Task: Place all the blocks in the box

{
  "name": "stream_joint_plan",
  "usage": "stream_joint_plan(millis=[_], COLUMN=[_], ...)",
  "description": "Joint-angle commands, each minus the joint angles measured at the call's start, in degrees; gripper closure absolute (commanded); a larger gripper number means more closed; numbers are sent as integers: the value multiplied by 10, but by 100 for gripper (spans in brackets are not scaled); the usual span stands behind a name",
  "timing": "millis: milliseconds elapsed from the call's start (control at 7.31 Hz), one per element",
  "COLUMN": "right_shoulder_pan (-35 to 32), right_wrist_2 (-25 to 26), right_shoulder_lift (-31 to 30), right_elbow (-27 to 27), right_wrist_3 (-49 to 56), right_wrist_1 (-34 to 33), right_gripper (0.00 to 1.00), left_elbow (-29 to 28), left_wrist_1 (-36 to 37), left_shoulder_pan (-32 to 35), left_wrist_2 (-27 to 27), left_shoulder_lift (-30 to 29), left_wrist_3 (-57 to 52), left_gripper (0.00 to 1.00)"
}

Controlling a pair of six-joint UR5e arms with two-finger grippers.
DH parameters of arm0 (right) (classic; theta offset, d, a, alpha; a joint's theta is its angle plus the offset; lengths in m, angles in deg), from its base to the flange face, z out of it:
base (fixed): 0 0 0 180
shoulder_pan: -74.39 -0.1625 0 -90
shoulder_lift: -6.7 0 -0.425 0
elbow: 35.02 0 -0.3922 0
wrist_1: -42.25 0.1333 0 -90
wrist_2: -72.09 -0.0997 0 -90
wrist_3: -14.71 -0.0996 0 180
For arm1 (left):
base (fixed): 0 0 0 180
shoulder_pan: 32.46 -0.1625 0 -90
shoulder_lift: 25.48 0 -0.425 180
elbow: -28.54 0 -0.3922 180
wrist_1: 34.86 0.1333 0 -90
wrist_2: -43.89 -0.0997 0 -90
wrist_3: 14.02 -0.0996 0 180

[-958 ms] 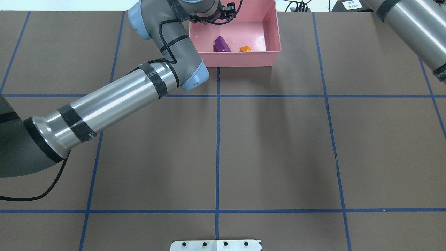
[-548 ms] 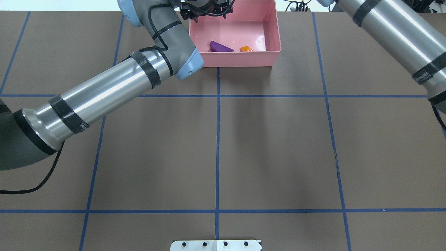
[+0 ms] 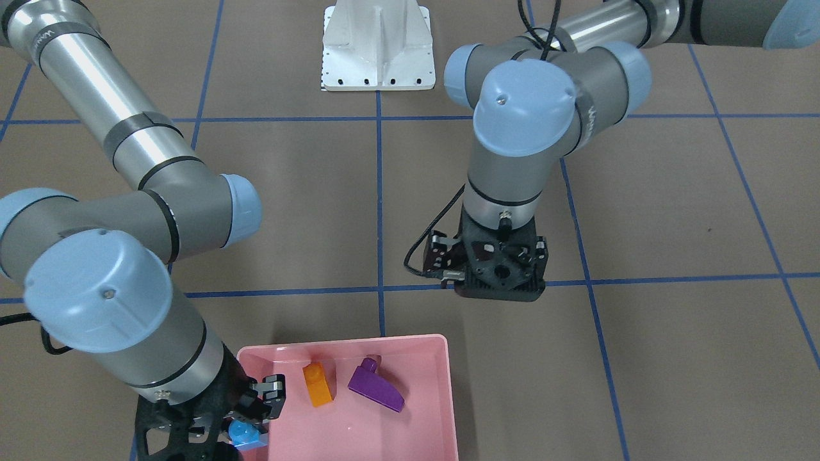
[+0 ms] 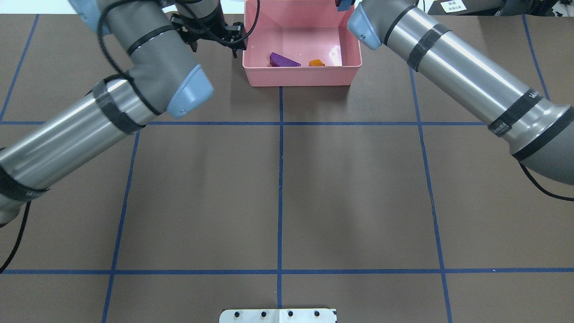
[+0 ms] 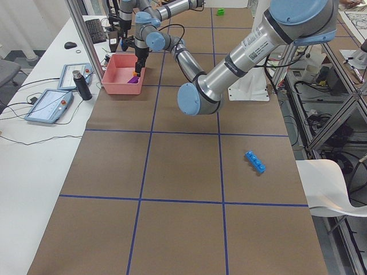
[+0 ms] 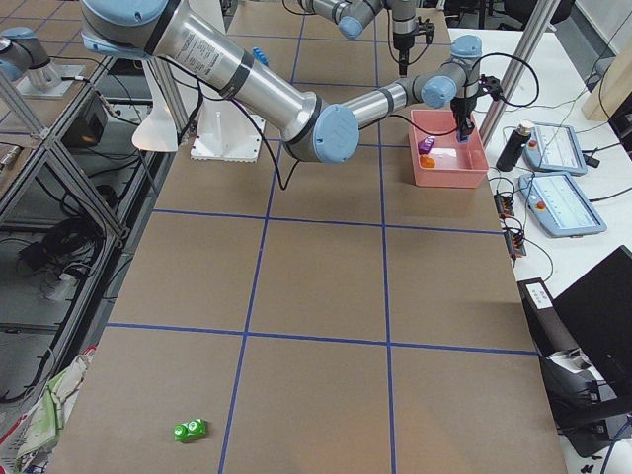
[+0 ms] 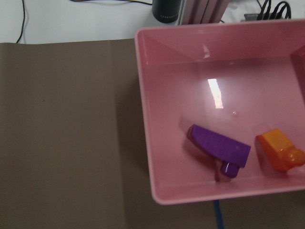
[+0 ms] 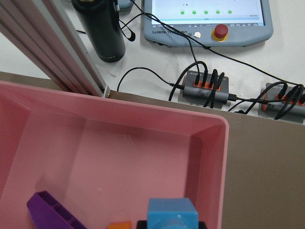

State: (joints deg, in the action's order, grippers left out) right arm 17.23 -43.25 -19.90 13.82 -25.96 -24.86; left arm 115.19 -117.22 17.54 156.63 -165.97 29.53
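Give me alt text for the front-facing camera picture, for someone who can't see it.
The right gripper, at lower left, holds a blue block at the left edge of a pink box that contains an orange block and a purple wedge. The left gripper hangs over the table up and right of the box; a white base sits at top.

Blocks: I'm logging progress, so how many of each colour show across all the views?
Purple: 1, purple block
Orange: 1, orange block
Blue: 2, blue cube and blue bar
Green: 1, green block
Total: 5
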Motion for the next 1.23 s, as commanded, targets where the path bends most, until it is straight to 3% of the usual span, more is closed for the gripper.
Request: stream_joint_plan(millis=[0, 274, 411, 548, 821, 958, 1095], right_shoulder_pan=[25, 38, 40, 40, 30, 14, 6], right_wrist_2=[31, 42, 44, 44, 15, -27, -33], right_shoulder_lift=[1, -4, -4, -4, -6, -34, -77], right_elbow=[-44, -45, -45, -45, -25, 42, 148], right_wrist_3=[-20, -30, -40, -40, -47, -46, -39], right_wrist_1=[66, 79, 80, 80, 73, 7, -93], right_gripper=[100, 100, 63, 1, 0, 0, 0], left_elbow=[174, 255, 305, 343, 409, 429, 433], left_wrist_1=[99, 160, 159, 157, 109, 72, 43], left_shoulder_pan=[-1, -3, -4, -8, -55, -79, -109], left_wrist_2=[2, 50, 52, 53, 51, 52, 51], left_shoulder_lift=[141, 228, 290, 343, 460, 506, 546], left_wrist_3=[-97, -144, -153, -184, -217, -216, -217], left_gripper=[1, 1, 1, 1, 0, 0, 0])
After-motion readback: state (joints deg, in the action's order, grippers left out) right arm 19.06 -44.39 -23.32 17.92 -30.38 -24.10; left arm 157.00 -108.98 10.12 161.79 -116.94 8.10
